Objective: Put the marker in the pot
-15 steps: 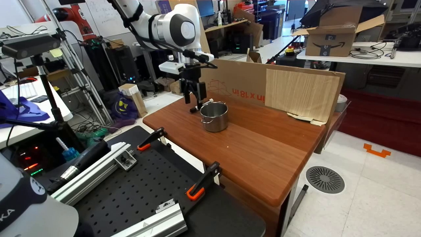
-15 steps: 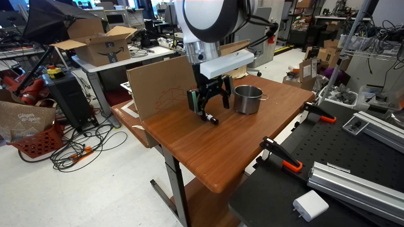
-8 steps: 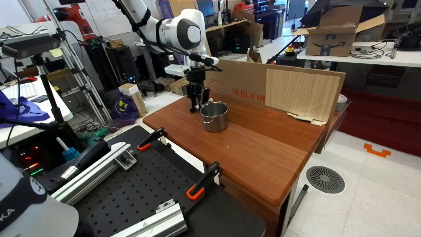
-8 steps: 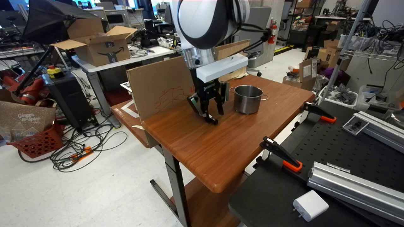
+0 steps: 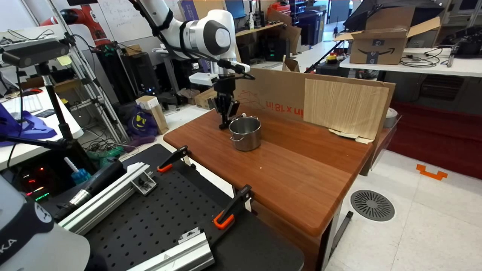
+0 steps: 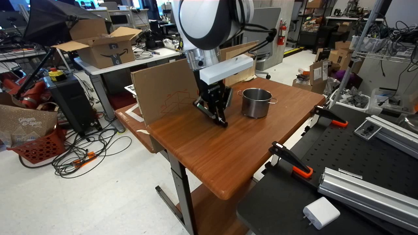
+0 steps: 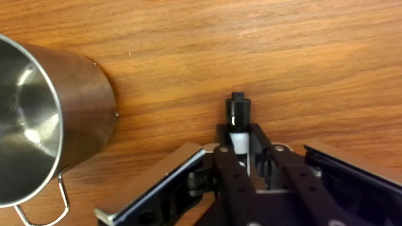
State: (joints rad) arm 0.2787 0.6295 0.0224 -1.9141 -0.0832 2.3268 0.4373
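There is one marker [image 7: 238, 116], one pot [image 6: 256, 107] with two wire handles [image 7: 64, 194], and one gripper [image 7: 240, 137] with two fingers [image 7: 258, 137]. Both exterior views show one brown cardboard sheet [image 5: 278, 87] and two orange-and-black clamps [image 6: 291, 157]. One round floor grate [image 5: 372, 205], one white plug adapter [image 6: 321, 212], one fire extinguisher [image 6: 281, 34] and one red basket [image 6: 42, 148] show, each in an exterior view.

In an exterior view we recorded the gripper [image 5: 224, 123] pointing down at the brown table [image 5: 293, 173], beside the upright pot [image 5: 245, 135]. Of the marker [image 5: 242, 115] we saw a pale end past the pot's rim; the rest we could not resolve. A cardboard sheet [image 5: 278, 88] stood behind.
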